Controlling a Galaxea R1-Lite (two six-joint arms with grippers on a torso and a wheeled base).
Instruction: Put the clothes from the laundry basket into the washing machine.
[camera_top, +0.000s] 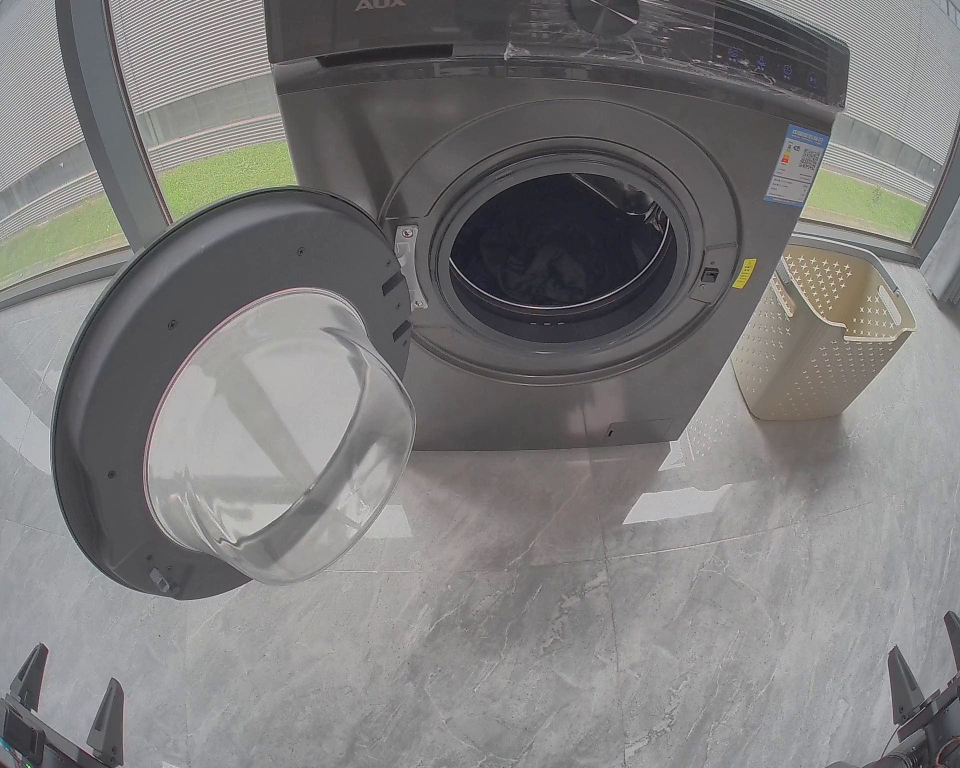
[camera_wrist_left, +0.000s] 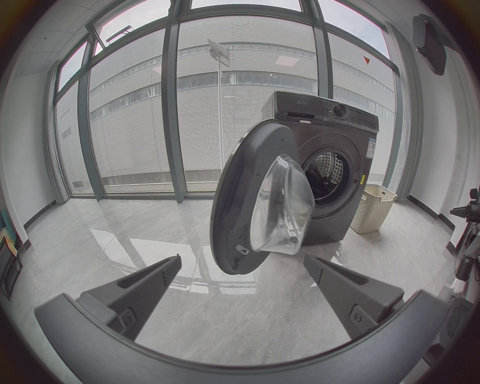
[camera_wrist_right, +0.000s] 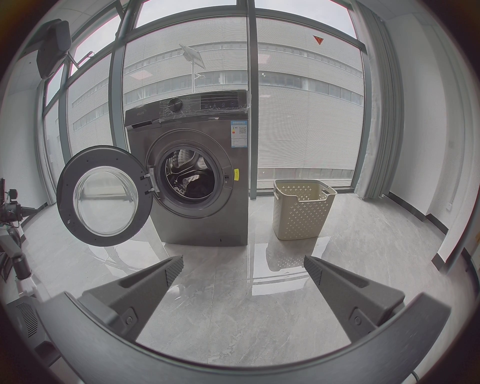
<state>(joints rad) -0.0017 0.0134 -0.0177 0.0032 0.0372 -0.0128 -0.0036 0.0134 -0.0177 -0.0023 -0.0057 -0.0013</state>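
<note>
A grey washing machine (camera_top: 560, 110) stands ahead with its round door (camera_top: 120, 340) swung wide to the left. Dark clothes (camera_top: 545, 260) lie inside the drum. A cream laundry basket (camera_top: 815, 340) sits on the floor right of the machine; no clothes show inside it. My left gripper (camera_top: 68, 695) is low at the near left, open and holding nothing. My right gripper (camera_top: 930, 665) is low at the near right, also open and holding nothing. The left wrist view shows the machine (camera_wrist_left: 345, 175) and the basket (camera_wrist_left: 372, 207); the right wrist view shows the machine (camera_wrist_right: 200, 170), the dark clothes (camera_wrist_right: 192, 186) and the basket (camera_wrist_right: 302, 207).
A grey marble floor (camera_top: 560, 610) stretches between me and the machine. Tall windows (camera_top: 200, 120) run behind it. The open door juts out over the floor on the left. A white wall (camera_wrist_right: 425, 125) lies right of the basket.
</note>
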